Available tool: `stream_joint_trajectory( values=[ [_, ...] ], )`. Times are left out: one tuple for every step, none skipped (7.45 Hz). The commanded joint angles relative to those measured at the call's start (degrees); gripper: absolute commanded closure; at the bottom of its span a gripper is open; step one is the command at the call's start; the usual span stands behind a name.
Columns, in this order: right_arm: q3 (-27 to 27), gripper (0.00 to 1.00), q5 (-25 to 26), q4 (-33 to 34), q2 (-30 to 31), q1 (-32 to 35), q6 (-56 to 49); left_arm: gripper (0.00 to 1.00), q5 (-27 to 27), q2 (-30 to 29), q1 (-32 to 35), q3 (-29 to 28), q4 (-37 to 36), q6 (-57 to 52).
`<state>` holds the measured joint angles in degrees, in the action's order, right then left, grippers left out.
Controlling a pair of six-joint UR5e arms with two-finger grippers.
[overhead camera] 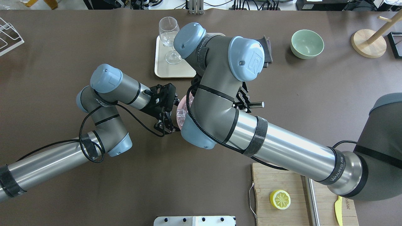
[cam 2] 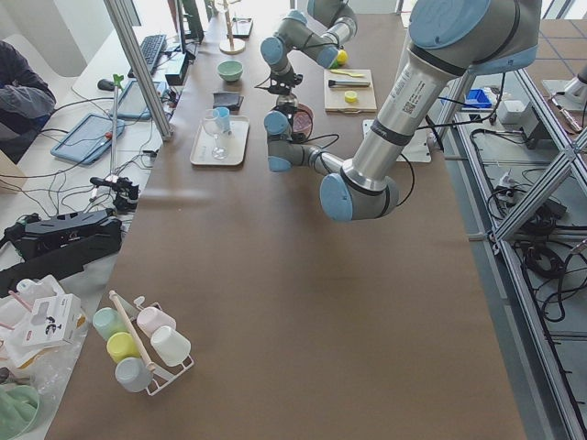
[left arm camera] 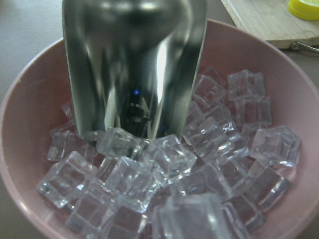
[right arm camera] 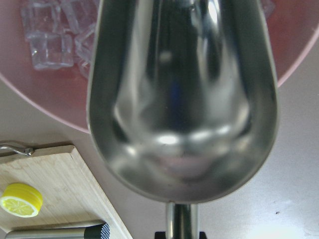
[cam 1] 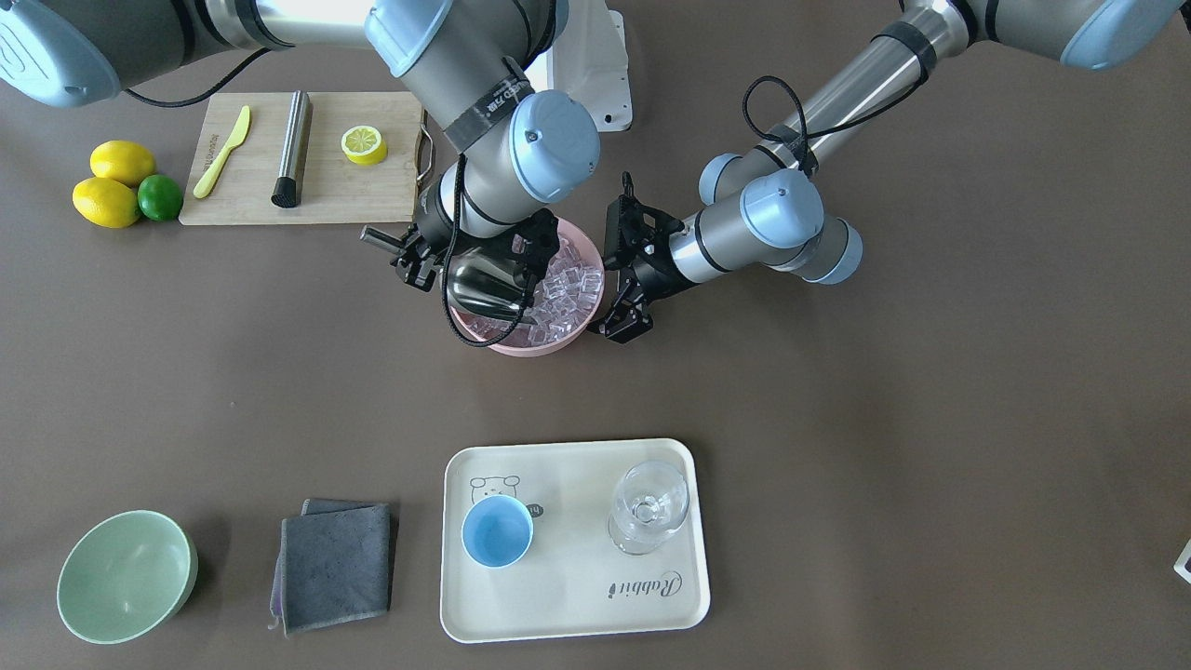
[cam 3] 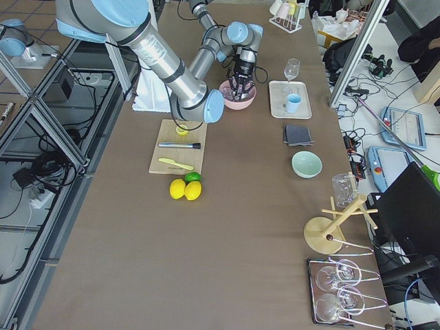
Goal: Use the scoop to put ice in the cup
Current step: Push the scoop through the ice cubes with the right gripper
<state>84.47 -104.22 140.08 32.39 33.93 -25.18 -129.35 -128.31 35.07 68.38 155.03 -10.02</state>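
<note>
Brown tabletop fills the front-facing view, and every clock direction below is read in that view. At its centre sits a pink bowl point(left arm camera: 30, 104) heaped with ice point(left arm camera: 169, 159).

The right gripper point(cam 1: 458, 259) hangs over the bowl's 9 o'clock side, its jaws clamped on the scoop point(left arm camera: 134, 64) by the short handle. The scoop slants down into the bowl. Its front lip sits among the cubes and touches them. The right wrist view shows bare metal inside the trough.

The left gripper point(cam 1: 628, 321) is at the bowl's 3 o'clock edge, right against the rim. Its jaws are wide open, not pinching the rim.

At 6 o'clock from the bowl, well apart, lies a cream tray point(cam 1: 577, 633). The cup point(cam 1: 497, 530) stands upright on it toward 9 o'clock. A glass point(cam 1: 649, 507) stands on the tray at 3 o'clock from the cup.

A grey cloth point(cam 1: 335, 563) lies just beside the tray at 9 o'clock, and a green bowl point(cam 1: 126, 577) farther out the same way.

At 10 o'clock from the pink bowl is a board point(cam 1: 372, 195) bearing a lemon half point(cam 1: 364, 144).
</note>
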Motion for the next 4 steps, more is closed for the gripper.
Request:
stream_joint_trajectory(
  values=[
    [0.17, 1.00, -0.72, -2.35, 0.83, 0.00, 2.41, 0.01, 0.06, -0.01, 0.09, 0.00, 0.09, 0.00],
    [0.70, 1.00, -1.07, -2.79, 1.35, -0.09, 2.50, 0.01, 0.06, -0.01, 0.00, 0.00, 0.09, 0.00],
    [1.57, 1.00, -1.51, -2.88, 2.06, -0.01, 2.41, 0.01, 0.06, -0.01, 0.00, 0.00, 0.09, 0.00],
    [3.06, 1.00, -1.78, -3.84, 3.45, 0.00, 2.50, 0.01, -0.02, -0.01, 0.09, 0.00, 0.09, 0.00]
  ],
)
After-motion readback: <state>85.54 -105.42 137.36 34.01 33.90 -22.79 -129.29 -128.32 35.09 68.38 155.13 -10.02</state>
